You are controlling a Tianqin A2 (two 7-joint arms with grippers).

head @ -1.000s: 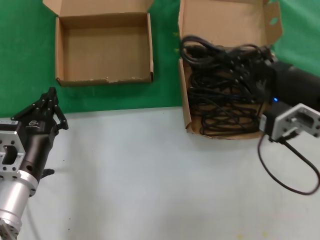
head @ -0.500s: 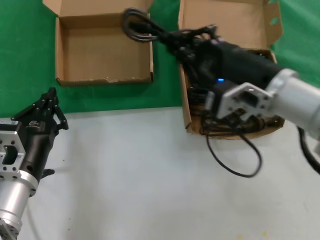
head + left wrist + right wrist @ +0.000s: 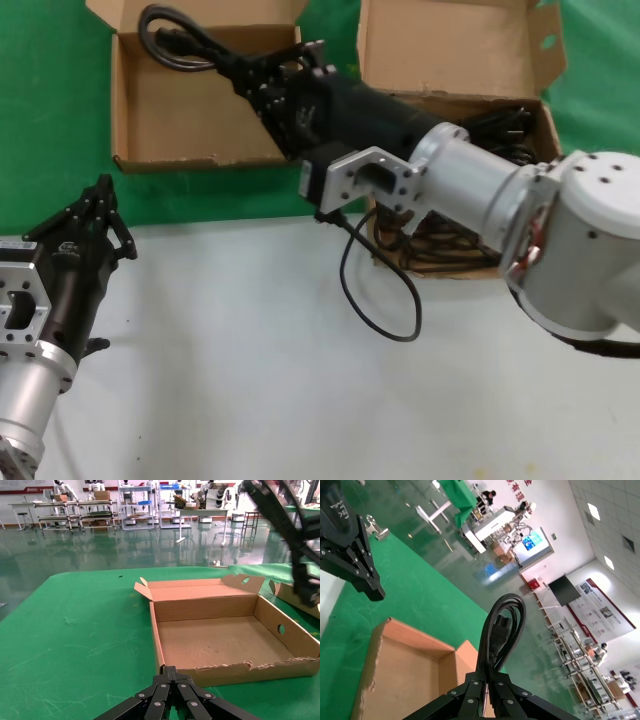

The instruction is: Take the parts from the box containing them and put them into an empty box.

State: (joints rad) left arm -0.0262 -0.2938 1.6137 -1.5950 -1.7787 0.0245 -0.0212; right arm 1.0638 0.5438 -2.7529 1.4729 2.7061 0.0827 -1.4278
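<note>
Fingers of the right gripper (image 3: 252,78) pinch a black cable (image 3: 175,42) held over the empty box (image 3: 140,120), so the carry looks nearly done and lowering and letting go comes next, while the left gripper (image 3: 98,205) waits closed over the surface (image 3: 250,380).

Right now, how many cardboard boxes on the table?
2. The empty box sits far left on the green mat; the cable-filled box sits far right, partly hidden behind the right arm. None other on the table.
</note>
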